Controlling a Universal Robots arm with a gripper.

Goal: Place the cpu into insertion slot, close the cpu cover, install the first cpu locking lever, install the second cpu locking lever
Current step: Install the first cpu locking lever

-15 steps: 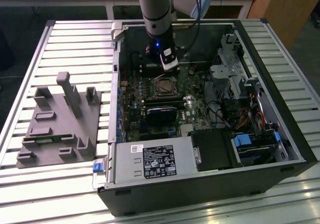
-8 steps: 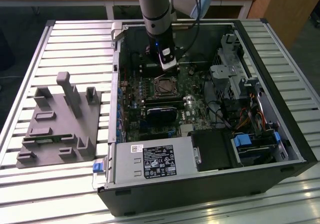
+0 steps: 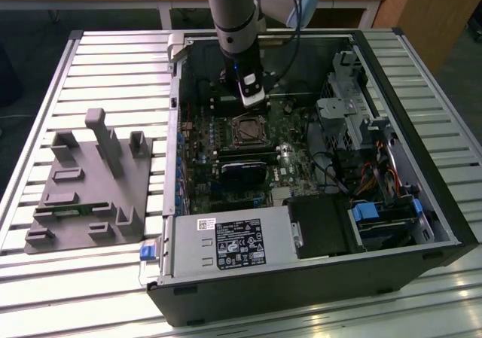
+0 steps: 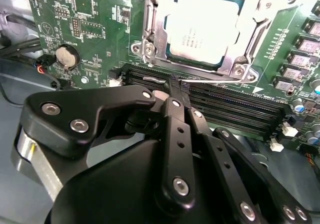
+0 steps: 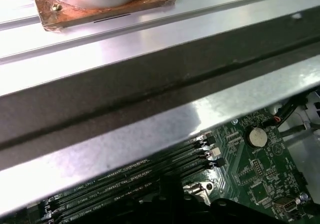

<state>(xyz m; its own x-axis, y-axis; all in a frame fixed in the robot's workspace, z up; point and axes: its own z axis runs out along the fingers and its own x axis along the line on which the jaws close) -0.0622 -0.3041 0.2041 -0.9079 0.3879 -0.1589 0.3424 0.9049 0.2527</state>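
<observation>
Inside an open computer case (image 3: 301,293) on a slatted table (image 3: 113,59), the arm's gripper (image 3: 252,105) hangs low over the green motherboard (image 3: 226,180), just beside the slot (image 3: 247,131). In the second wrist view the cpu (image 4: 202,27) lies flat in that slot. It is a square chip with rounded corners and a pale, silvery-beige face that carries a few lines of small dark print. The cover (image 4: 149,24), a thin silvery metal frame, lies around the chip, and the face shows through its window. A screw sits at the frame's near corner.

The gripper's black fingers (image 4: 172,114) are pressed together. Their tips reach the long black memory slots (image 4: 225,109) that run along the near edge of the cover, and whether anything is pinched between them cannot be told. A round coin battery (image 4: 66,57) sits on the board well off to one side of the slot. On the exterior view's left, a grey moulded fixture (image 3: 90,180) stands on the table beside the case.
</observation>
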